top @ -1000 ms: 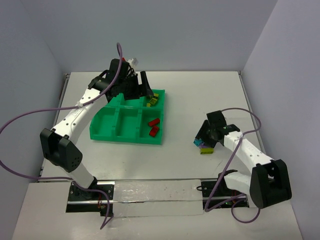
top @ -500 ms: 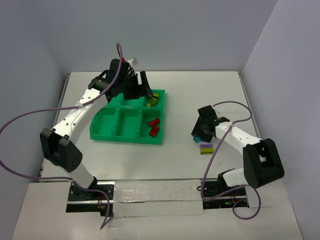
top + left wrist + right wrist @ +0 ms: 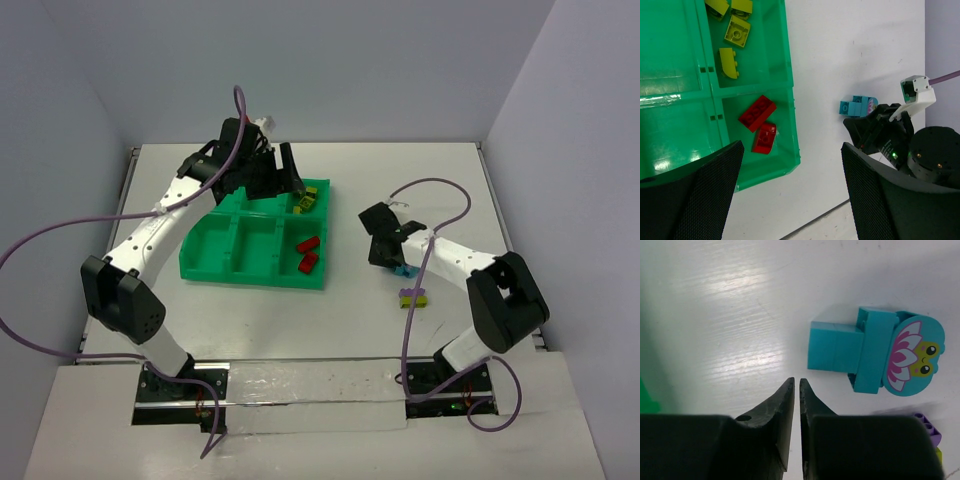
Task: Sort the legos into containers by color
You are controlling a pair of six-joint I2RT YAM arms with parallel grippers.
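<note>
The green tray (image 3: pixel 205 262) holds two red legos (image 3: pixel 308 252) in its near right container and several yellow-green legos (image 3: pixel 306 199) in its far right one. My left gripper (image 3: pixel 292 178) hangs open above the tray's far side, holding nothing; in the left wrist view its gripper (image 3: pixel 792 197) frames the tray's corner (image 3: pixel 792 161), the red legos (image 3: pixel 758 112) and the yellow-green legos (image 3: pixel 736 34). A cyan lego (image 3: pixel 403 270) (image 3: pixel 860 352) with a flower sticker lies on the table. My right gripper (image 3: pixel 384 256) (image 3: pixel 796 383) is shut and empty, just left of it.
A purple lego on a yellow-green one (image 3: pixel 413 297) lies on the table just nearer than the cyan one; its purple edge (image 3: pixel 929 423) shows in the right wrist view. The right arm (image 3: pixel 900 145) reaches into the left wrist view. Walls enclose the table.
My right gripper has swung left toward the tray and closed from part-open to shut on nothing. The cyan lego now lies apart from the purple stack. The left arm has not moved.
</note>
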